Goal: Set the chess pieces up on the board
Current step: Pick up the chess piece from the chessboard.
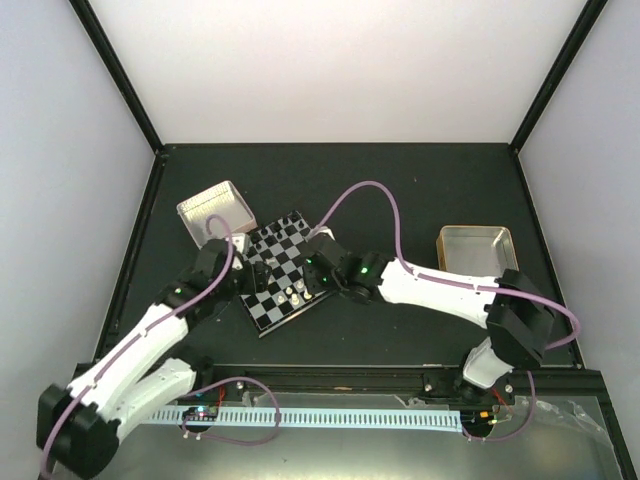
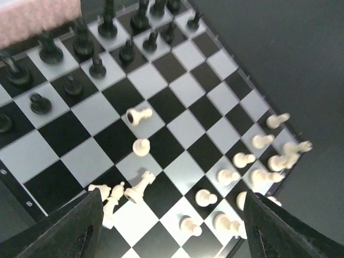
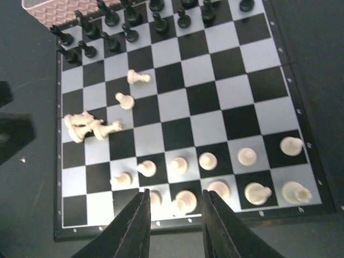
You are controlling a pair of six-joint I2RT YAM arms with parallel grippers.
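Several pieces [image 3: 88, 128] lie toppled at the board's [image 3: 239, 121] nine o'clock from the right wrist; others stand along six. The left gripper [image 2: 172, 201] and right gripper [image 3: 174, 223] hang released, seemingly empty. Descending, the right one could knock the crowded rows.

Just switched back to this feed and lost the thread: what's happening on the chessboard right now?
Both arms hover over the board with nothing held. The right claw is open above the white end's two rows, where most white pieces stand. The left claw is open wide close to a few white pieces toppled near one side edge. Two more sit loose mid-board. The black pieces stand in their rows at the far end.
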